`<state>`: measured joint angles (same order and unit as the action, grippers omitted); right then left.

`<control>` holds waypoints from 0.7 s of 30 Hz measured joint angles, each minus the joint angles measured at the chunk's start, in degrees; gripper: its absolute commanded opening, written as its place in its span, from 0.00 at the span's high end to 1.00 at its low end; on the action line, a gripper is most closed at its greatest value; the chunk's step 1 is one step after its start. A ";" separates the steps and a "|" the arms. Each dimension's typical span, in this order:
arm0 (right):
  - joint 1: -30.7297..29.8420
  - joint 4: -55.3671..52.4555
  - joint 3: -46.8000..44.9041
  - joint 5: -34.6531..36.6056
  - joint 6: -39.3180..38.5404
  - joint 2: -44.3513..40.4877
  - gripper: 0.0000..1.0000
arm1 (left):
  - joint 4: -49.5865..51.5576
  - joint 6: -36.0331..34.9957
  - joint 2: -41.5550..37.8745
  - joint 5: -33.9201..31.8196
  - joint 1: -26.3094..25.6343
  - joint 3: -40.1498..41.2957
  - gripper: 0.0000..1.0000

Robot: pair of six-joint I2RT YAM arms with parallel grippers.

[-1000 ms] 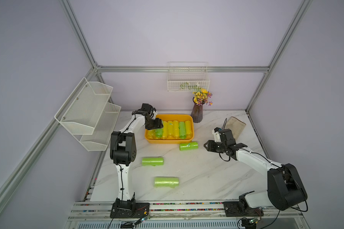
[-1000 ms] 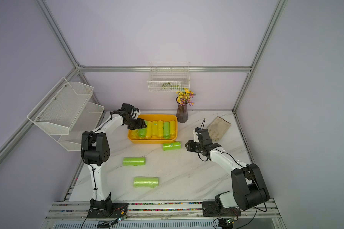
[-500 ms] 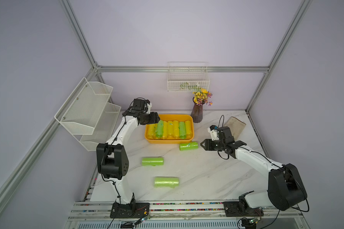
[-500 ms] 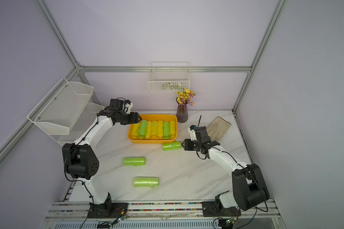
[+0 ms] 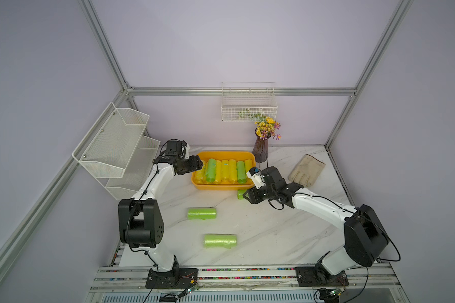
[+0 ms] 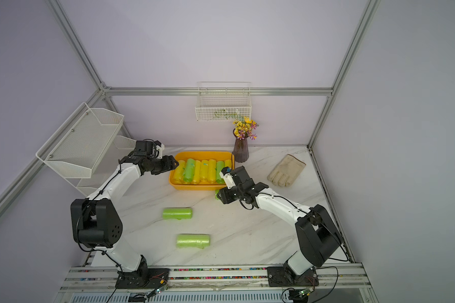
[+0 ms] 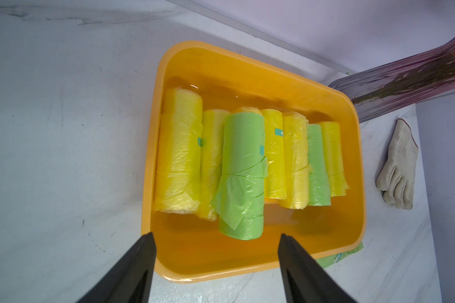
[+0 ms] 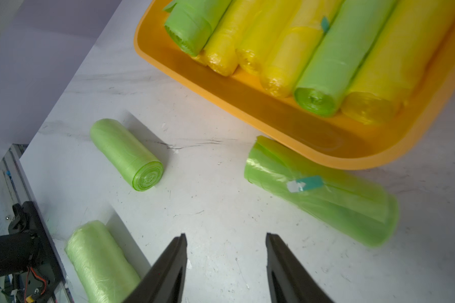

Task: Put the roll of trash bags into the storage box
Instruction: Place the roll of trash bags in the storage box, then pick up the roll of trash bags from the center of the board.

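**Roll (image 8: 321,199) lies beside the box (image 5: 222,186); both grippers empty**

We see the roll, a green one, lying on the table (image 5: 260,230) along the box's front wall, near its right corner. One end sits under the overhanging rim. We cannot tell whether it touches the box.

The right gripper (image 8: 226,235) hangs over the table just beside this roll. Its fingers are spread with only bare tabletop between them. In the right wrist view the roll lies off to one side of the fingers, not between them.

The left gripper (image 7: 216,235) is at the box's left end, above the rim. Its fingers are spread wide and hold nothing, and they point at the top roll (image 7: 243,178). That green roll rests on the row of yellow rolls inside the box, and a loose flap of its bag hangs open. Further along the same row we see another green roll among the yellow ones.

Two more green rolls lie on the table well apart from the box. The middle roll (image 5: 201,213) is nearer the box. The front roll (image 5: 220,241) is nearer the arms' bases.

Behind the box's right corner stands a vase (image 5: 260,150) of flowers. A pale glove (image 5: 306,170) lies to the right of the vase and box.
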<state>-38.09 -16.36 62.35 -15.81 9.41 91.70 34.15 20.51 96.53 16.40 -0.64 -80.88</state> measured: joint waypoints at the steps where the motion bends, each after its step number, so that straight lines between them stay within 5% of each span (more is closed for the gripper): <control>1: -1.62 -0.07 1.01 0.17 -0.72 1.49 0.44 | -0.39 0.20 -0.59 0.11 0.37 0.79 0.27; 21: -19.30 -5.68 25.22 4.81 -17.51 23.30 0.36 | -5.51 3.93 -4.02 1.33 4.00 8.52 0.27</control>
<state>-57.39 -22.04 87.57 -11.00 -8.10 115.00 28.64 24.45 92.51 17.74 3.36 -72.36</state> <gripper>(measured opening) 0.644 0.732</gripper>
